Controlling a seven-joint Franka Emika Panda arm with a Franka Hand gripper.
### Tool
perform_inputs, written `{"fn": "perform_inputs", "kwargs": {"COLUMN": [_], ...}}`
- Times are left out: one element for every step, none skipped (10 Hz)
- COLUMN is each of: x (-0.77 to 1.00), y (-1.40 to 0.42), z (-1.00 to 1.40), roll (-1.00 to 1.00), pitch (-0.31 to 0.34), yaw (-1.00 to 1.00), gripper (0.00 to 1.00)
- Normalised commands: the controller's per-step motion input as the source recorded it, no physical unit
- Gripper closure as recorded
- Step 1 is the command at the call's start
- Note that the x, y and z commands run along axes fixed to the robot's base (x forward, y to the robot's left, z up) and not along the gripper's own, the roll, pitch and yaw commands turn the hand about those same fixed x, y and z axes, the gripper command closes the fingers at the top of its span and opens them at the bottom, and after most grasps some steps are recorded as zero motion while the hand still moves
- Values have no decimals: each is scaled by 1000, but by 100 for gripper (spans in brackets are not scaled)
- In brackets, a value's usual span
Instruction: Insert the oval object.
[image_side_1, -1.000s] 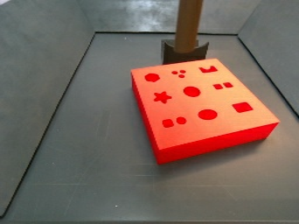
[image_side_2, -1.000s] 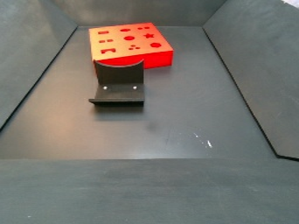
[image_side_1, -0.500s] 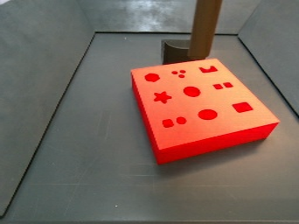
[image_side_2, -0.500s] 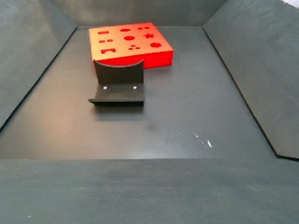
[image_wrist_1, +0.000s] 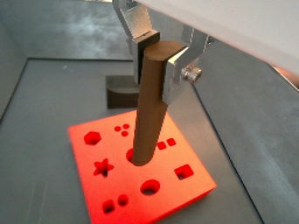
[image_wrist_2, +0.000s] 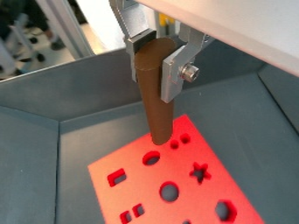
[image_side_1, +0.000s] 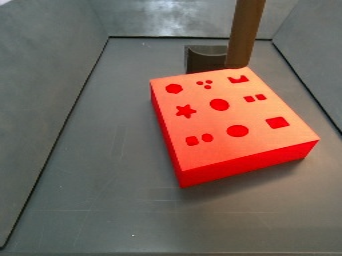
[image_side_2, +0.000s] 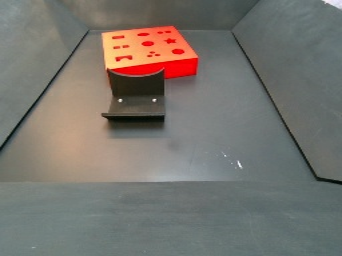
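- Gripper (image_wrist_1: 156, 54) hangs above the red block (image_wrist_1: 140, 166), its silver plates clamped on the top of the brown rod (image_wrist_1: 149, 109).
- Rod hangs upright over the block's holes, lower end well above them.
- Fixture (image_side_2: 135, 100) stands just beside the block.

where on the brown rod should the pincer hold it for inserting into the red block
Grip the upper end, as the pincer does now, its flat silver fingers clamped on opposite smooth sides of the oval object. The rod hangs roughly upright above the red block, so a hold from above leaves the long lower length free to enter a hole. Its tip is not yet in one.
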Motion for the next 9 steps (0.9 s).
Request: {"fn": "perform_inputs", "kwargs": {"x": [283, 289, 486, 83, 0, 203, 491, 563, 571], "y": [0, 0, -60, 0, 71, 0, -126, -260, -266], "z": [0, 0, -140, -40, 0, -123, -354, -440, -511], "roll": [241, 226, 89, -3, -16, 0, 0, 0, 100], "pitch": [-26, -6, 26, 0, 0, 0, 0, 0, 36], "yaw": [-734, -711, -517, -66, 0, -20, -134, -229, -371], "gripper": [100, 100, 100, 100, 100, 100, 100, 100, 100]}}
